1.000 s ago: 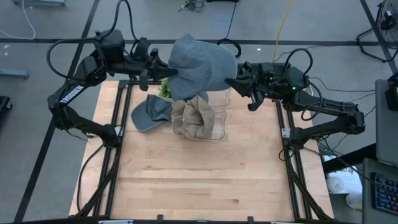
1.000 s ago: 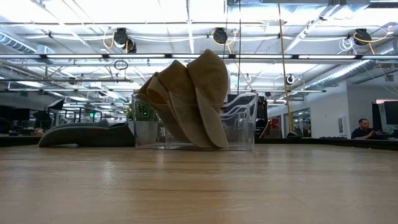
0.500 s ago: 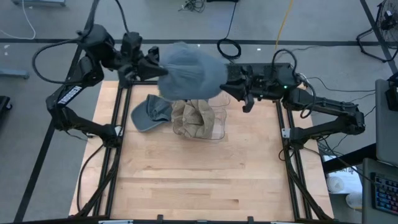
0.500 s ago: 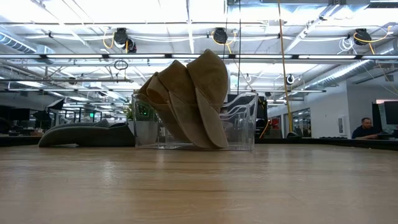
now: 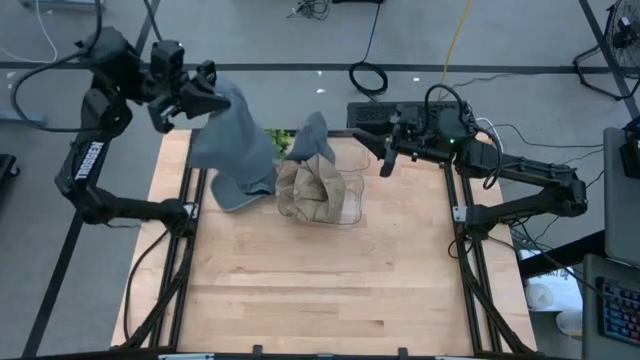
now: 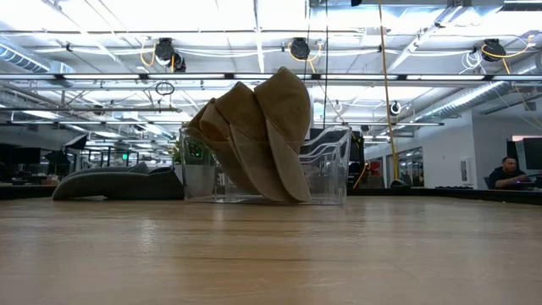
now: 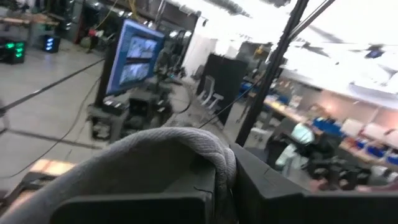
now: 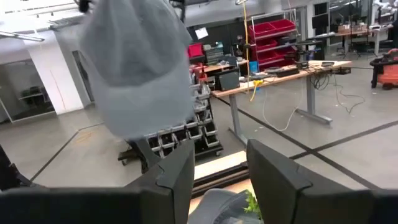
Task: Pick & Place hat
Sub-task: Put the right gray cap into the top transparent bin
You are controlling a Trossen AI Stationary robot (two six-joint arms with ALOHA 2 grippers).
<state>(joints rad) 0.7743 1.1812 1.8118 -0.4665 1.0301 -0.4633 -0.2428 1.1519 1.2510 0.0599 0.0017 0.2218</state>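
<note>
My left gripper (image 5: 205, 95) is over the table's far left corner, shut on a grey hat (image 5: 235, 140), which also shows in the left wrist view (image 7: 155, 162) and, blurred, in the right wrist view (image 8: 140, 62). My right gripper (image 5: 385, 152) is open and empty at the far right, beside a clear box (image 5: 350, 195). The box holds tan hats (image 5: 312, 190), and a grey hat (image 5: 312, 135) sticks up at its far end. A second grey cap (image 5: 240, 188) lies on the table left of the box. My left gripper pinches a rolled edge of the grey hat (image 7: 221, 158) between its two fingers. The fingers come from the table's left side, roughly level. The hat hangs below the fingers and does not show in the low view, so it is clear of the table top.
The clear box with the tan hats (image 6: 254, 140) stands at the far middle of the table. A small green plant (image 5: 272, 140) shows beside it. The wooden table's near half (image 5: 320, 290) is bare. A person (image 6: 508, 174) sits far off in the room.
My left gripper has swung toward the table's left edge, carrying the grey hat away from my right gripper. The hat now hangs over the far left corner instead of spreading above the box. My right gripper has stayed near the box's far right.
</note>
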